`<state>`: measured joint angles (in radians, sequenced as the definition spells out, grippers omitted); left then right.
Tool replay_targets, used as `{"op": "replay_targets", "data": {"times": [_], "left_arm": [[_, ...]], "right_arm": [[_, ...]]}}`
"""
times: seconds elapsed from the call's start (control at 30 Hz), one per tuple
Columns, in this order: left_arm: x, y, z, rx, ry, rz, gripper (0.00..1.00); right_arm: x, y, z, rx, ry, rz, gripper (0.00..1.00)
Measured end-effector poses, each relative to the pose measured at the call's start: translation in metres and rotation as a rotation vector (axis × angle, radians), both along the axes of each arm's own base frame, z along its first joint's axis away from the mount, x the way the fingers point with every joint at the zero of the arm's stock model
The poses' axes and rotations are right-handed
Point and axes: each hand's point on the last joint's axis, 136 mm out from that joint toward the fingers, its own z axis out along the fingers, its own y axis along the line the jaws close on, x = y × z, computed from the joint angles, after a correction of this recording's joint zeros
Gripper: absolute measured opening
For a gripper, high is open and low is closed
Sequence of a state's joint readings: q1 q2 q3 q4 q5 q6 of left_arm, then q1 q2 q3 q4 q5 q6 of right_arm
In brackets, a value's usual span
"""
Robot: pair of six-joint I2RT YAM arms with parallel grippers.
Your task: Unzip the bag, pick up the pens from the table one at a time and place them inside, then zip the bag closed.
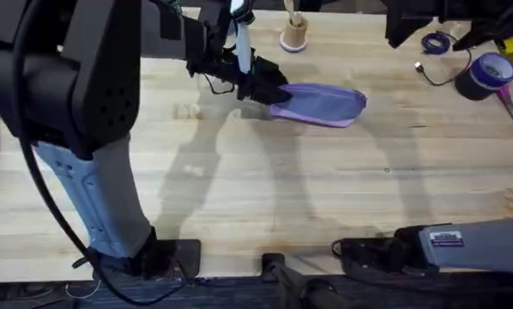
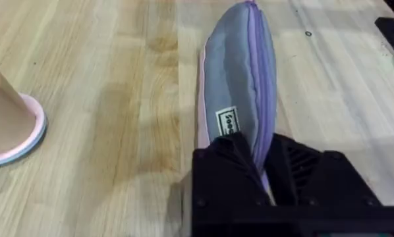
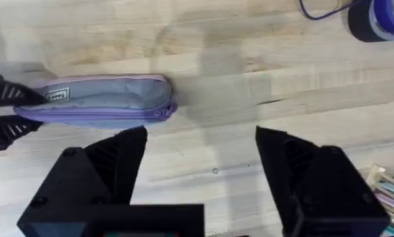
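Bag (image 1: 321, 105) lies flat on table (image 1: 265, 197), far centre, zip edge along its length. Left gripper (image 1: 261, 88) pinches bag's left end, jaws closed onto fabric; your left wrist view shows it best: black fingers (image 2: 226, 178) clamp either side of zip seam, white label just past them. Overhead adds small cup (image 1: 293, 33) behind bag. Right gripper (image 3: 200, 145) hovers high over table's far right, jaws wide apart, holding nothing; its view catches bag's other end and blue tape roll (image 3: 380, 16) well beyond.

Small white label with illegible dark print on the bag (image 2: 233, 79); no other readable text.
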<state>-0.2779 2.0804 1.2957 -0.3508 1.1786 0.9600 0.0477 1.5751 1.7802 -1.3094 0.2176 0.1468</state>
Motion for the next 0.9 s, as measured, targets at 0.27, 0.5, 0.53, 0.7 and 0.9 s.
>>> {"op": "replay_targets", "data": {"times": [0.27,0.5,0.53,0.7,0.9], "left_arm": [[0.0,0.0,0.0,-0.003,0.004,0.0,0.98],[0.0,0.0,0.0,-0.003,0.004,0.0,0.994],[0.0,0.0,0.0,-0.002,0.006,0.0,0.994],[-0.01,0.008,-0.014,0.086,0.098,0.027,0.995],[-0.015,0.028,0.007,0.272,0.065,0.098,0.995]], "right_arm": [[-0.001,0.002,0.003,-0.002,-0.007,0.012,0.995],[-0.001,0.002,0.003,-0.002,-0.007,0.013,0.996],[-0.001,0.002,0.003,-0.002,-0.008,0.012,0.996],[-0.001,0.002,0.003,-0.002,-0.007,0.013,0.996],[-0.001,0.002,0.003,-0.002,-0.007,0.013,0.996]]}}
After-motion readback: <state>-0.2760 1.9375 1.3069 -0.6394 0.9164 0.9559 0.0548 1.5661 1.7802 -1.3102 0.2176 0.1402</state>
